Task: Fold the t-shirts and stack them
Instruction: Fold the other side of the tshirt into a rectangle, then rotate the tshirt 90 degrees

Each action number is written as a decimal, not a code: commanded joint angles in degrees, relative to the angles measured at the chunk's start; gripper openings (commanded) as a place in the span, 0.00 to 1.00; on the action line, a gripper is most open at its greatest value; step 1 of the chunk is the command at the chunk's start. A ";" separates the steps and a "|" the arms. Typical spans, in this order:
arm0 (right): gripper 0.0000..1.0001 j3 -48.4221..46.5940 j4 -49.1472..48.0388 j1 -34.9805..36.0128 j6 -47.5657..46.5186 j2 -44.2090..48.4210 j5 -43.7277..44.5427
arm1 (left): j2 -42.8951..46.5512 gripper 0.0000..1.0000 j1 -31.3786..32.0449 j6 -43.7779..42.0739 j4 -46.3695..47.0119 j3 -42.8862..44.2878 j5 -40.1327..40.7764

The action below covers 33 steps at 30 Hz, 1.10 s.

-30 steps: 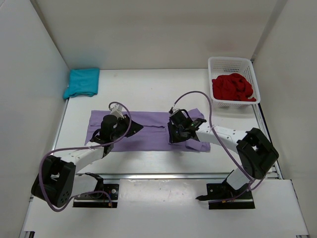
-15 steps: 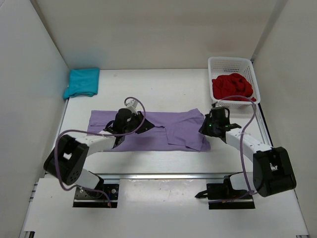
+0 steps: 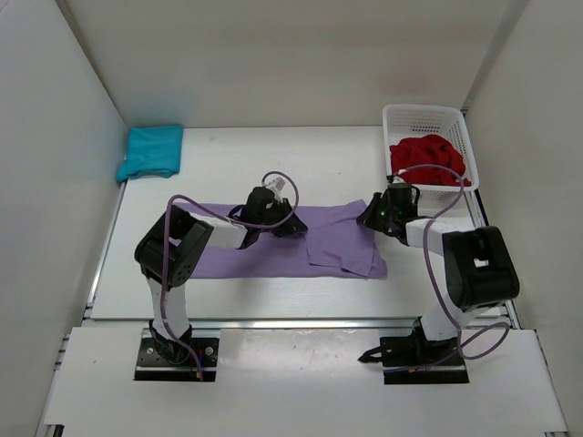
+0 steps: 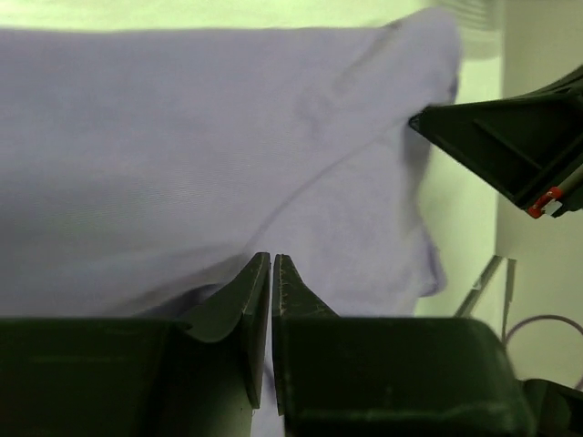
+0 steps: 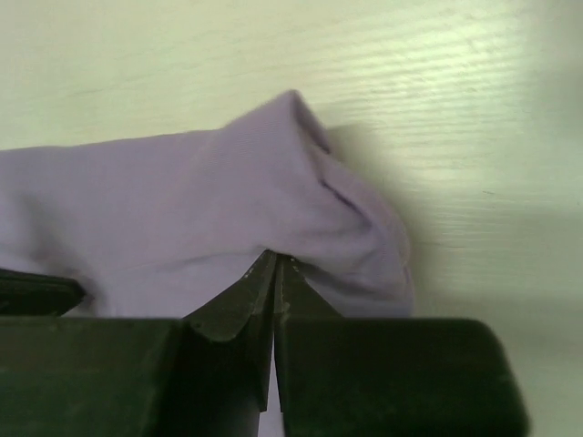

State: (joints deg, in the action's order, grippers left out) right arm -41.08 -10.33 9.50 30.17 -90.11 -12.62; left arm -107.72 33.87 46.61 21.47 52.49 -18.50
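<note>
The lavender t-shirt point(image 3: 264, 257) lies flat across the middle of the table, with a folded flap at its right end. My left gripper point(image 3: 293, 225) is in from its far edge near the middle, jaws shut on the lavender cloth point(image 4: 182, 137) at the fingertips point(image 4: 271, 257). At the shirt's far right corner my right gripper point(image 3: 372, 216) is shut too, and the cloth point(image 5: 182, 200) puckers at its tips point(image 5: 276, 257). A folded teal t-shirt point(image 3: 150, 150) sits at the back left. The red t-shirt point(image 3: 428, 159) is crumpled in the basket.
The white lattice basket point(image 3: 424, 110) stands at the back right, close behind the right gripper. White walls enclose the table on the left, back and right. Purple cables loop off both arms above the cloth.
The left gripper slid right across the shirt to its middle. The right gripper left the shirt's middle, went to the far right corner and closed there.
</note>
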 commanded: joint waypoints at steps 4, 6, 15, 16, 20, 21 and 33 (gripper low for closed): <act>0.00 -1.11 0.30 0.44 2.69 -4.38 10.23 | 0.67 0.17 -5.29 0.32 2.78 -4.58 0.40; 0.01 0.12 2.06 -0.79 3.84 -4.03 10.86 | 1.37 0.16 -8.01 1.02 4.09 -6.95 0.66; 0.17 1.27 3.46 -2.56 2.35 3.51 6.74 | 5.59 0.16 -10.67 4.19 8.23 -11.44 -2.86; 0.21 0.05 4.86 -1.34 1.56 5.01 6.73 | 7.51 0.16 -9.79 4.36 8.15 -11.36 -2.86; 0.27 -1.99 7.95 5.16 0.94 8.98 9.72 | 14.27 0.19 -7.24 3.93 7.01 -12.32 -2.59; 0.24 -1.29 7.69 6.75 0.68 8.72 9.63 | 16.64 0.19 -6.71 3.14 6.65 -12.67 -2.33; 0.00 -17.25 10.24 14.42 0.86 -16.74 5.15 | 32.39 0.23 -6.09 3.93 5.60 -22.34 -4.70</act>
State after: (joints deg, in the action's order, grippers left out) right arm -52.05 -1.52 24.62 32.82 -101.27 -8.14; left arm -78.70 27.92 50.52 27.20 31.40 -21.19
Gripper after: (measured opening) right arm 0.003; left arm 0.227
